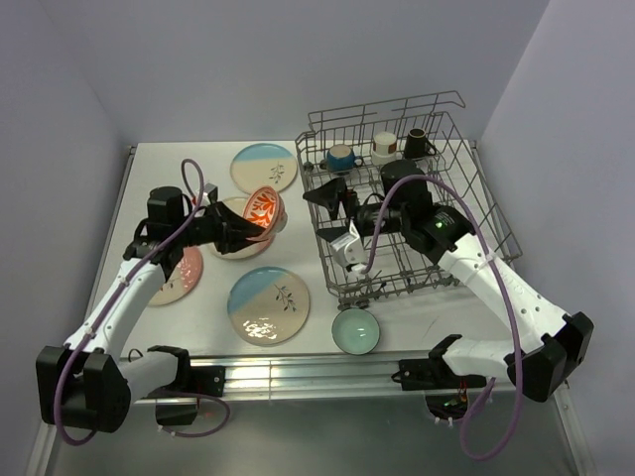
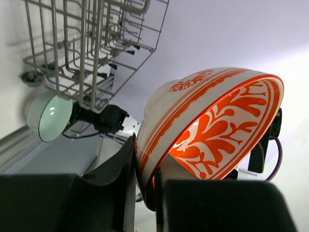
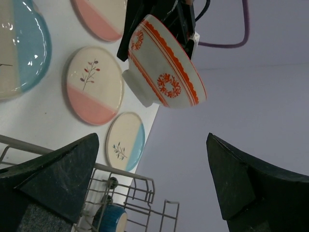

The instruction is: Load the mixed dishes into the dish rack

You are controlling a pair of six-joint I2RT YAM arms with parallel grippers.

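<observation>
Left gripper point(image 1: 238, 230): I see its jaws pinching the rim of the cream bowl with orange-red pattern point(image 1: 264, 208).
Bowl: tilted, above the table point(image 1: 203, 322), left of the grey wire dish rack point(image 1: 466, 159).
Right gripper point(image 1: 332, 213): jaws spread wide, empty, over the rack's left side.

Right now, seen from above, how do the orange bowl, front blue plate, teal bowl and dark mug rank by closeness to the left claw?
1. Orange bowl, gripped by the left gripper itself.
2. Front blue plate, on the table toward the bases.
3. Teal bowl, near edge, further right.
4. Dark mug, far right in the dish rack.
</observation>
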